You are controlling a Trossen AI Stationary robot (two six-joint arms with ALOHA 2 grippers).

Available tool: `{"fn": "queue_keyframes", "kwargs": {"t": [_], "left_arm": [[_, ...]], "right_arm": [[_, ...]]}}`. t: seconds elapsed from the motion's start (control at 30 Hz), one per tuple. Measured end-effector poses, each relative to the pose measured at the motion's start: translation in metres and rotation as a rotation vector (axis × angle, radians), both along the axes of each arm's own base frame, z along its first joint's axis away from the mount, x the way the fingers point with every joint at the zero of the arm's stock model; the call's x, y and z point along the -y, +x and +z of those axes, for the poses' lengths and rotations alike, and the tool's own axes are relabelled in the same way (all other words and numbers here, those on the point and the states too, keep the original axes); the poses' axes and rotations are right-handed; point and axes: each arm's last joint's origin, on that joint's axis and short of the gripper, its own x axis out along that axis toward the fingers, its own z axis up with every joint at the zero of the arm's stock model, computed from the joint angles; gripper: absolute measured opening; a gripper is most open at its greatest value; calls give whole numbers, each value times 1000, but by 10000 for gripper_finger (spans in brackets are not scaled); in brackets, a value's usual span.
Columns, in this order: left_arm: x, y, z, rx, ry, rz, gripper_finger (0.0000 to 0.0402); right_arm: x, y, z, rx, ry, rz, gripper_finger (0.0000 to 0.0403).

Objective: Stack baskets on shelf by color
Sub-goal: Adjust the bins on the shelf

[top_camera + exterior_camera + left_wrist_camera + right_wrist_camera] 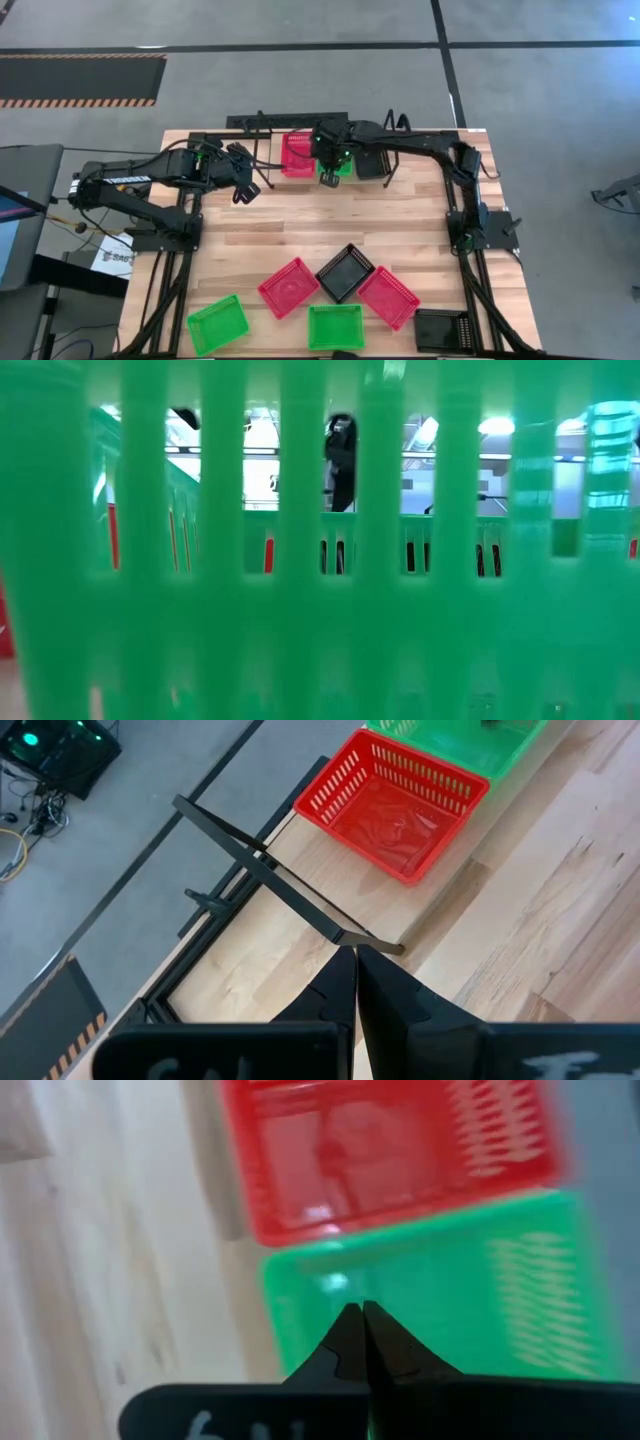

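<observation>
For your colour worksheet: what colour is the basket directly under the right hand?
Green basket; the right wrist view shows it best.

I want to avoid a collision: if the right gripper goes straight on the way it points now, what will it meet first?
Probably the green basket on the shelf: the shut right gripper points at its near rim, though depth is unclear.

red basket (400, 805), green basket (440, 1295), black basket (345, 272)

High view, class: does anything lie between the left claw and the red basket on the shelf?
Yes, something does. The left claw, shut, hangs left of the red basket, with part of the shelf's black frame and a black cable between them.
</observation>
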Motion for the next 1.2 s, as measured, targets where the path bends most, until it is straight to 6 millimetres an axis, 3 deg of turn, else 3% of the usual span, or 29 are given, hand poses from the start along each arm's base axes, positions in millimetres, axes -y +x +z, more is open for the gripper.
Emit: {"fn": "queue_keyframes", "kwargs": {"t": [0.13, 0.23, 0.43, 0.67, 1.2], "left_arm": [[0, 0, 0, 0, 0, 0, 0], [0, 0, 0, 0, 0, 0, 0], [0, 0, 0, 0, 1, 0, 0], [0, 0, 0, -12, 7, -14, 0], [0, 0, 0, -13, 8, -14, 0]], "right_arm": [[1, -18, 25, -23, -66, -57, 0], [6, -35, 30, -88, -83, -132, 0], [20, -60, 7, -218, -28, -234, 0], [38, -71, -27, -231, -20, -241, 0], [97, -89, -27, -53, -104, -298, 0]]}}
